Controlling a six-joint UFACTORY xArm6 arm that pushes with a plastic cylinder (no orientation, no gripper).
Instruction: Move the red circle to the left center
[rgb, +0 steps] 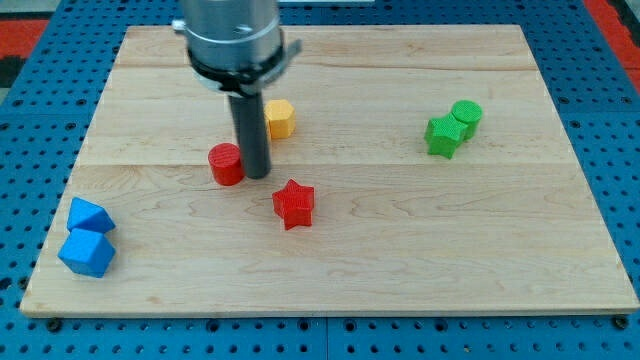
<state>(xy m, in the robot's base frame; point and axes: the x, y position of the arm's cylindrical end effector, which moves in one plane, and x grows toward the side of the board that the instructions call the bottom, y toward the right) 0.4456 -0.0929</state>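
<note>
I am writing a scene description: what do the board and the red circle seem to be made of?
The board looks like pale wood with a smooth, matte finish: grain lines and plank seams show. The red circle seems to be plastic, perhaps 3D-printed, matte and uniformly coloured; the material is not certain. My tip stands just at its right.

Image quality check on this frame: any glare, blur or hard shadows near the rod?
Camera view: even, diffuse light, no glare on the wooden board; only faint soft shadows beside the red circle and red star; my tip, just right of the circle, is slightly blurred; the arm's grey housing is cropped at the view's top.
</note>
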